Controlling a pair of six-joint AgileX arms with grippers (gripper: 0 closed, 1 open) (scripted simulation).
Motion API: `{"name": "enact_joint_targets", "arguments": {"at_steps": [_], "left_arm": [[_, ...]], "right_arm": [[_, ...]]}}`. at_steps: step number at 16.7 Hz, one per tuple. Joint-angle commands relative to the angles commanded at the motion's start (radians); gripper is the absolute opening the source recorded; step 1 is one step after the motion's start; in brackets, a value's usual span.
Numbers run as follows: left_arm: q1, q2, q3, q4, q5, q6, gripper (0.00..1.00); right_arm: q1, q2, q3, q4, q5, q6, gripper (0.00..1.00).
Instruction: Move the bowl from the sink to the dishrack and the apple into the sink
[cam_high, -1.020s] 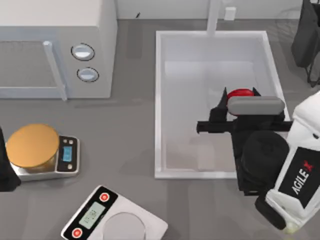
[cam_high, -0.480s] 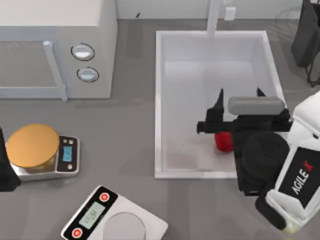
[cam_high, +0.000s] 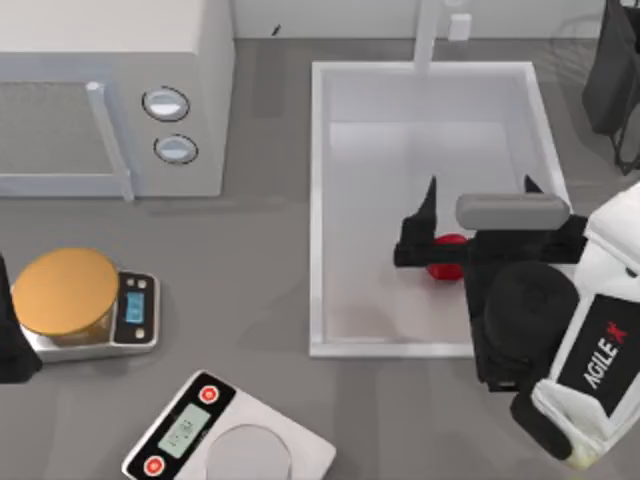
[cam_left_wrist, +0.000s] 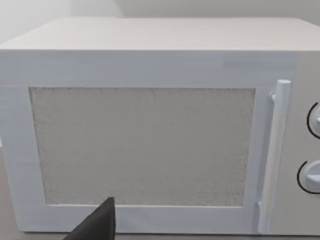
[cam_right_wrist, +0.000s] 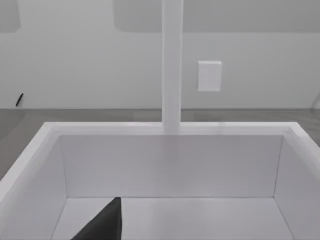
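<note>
The red apple (cam_high: 445, 256) lies on the floor of the white sink (cam_high: 318, 200), toward its front right, free of any grip. My right gripper (cam_high: 480, 192) hovers over the sink just above the apple, open wide with nothing between its fingers. One dark fingertip (cam_right_wrist: 107, 222) shows in the right wrist view, which looks along the sink (cam_right_wrist: 170, 129) toward the faucet post (cam_right_wrist: 172, 65). The dark dishrack (cam_high: 612, 80) stands at the far right edge. The bowl is out of view. My left arm (cam_high: 10, 345) is parked at the left edge.
A white microwave (cam_high: 110, 95) fills the back left and faces the left wrist camera (cam_left_wrist: 150, 145). A scale with an orange-gold plate (cam_high: 65, 292) sits at the left. A second scale (cam_high: 225, 435) sits at the front. The faucet post (cam_high: 427, 35) rises behind the sink.
The apple left my right gripper, dropped to the sink floor and rolled slightly back. The gripper's fingers spread wider. The left arm stayed still.
</note>
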Motion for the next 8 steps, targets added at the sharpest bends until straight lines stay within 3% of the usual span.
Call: {"name": "enact_joint_targets", "arguments": {"at_steps": [4,8], "left_arm": [[0.000,0.000,0.000,0.000,0.000,0.000,1.00],[0.000,0.000,0.000,0.000,0.000,0.000,1.00]], "right_arm": [[-0.013,-0.026,-0.009,-0.027,-0.012,0.000,1.00],[-0.083,-0.178,-0.074,-0.186,-0.086,-0.002,1.00]]}}
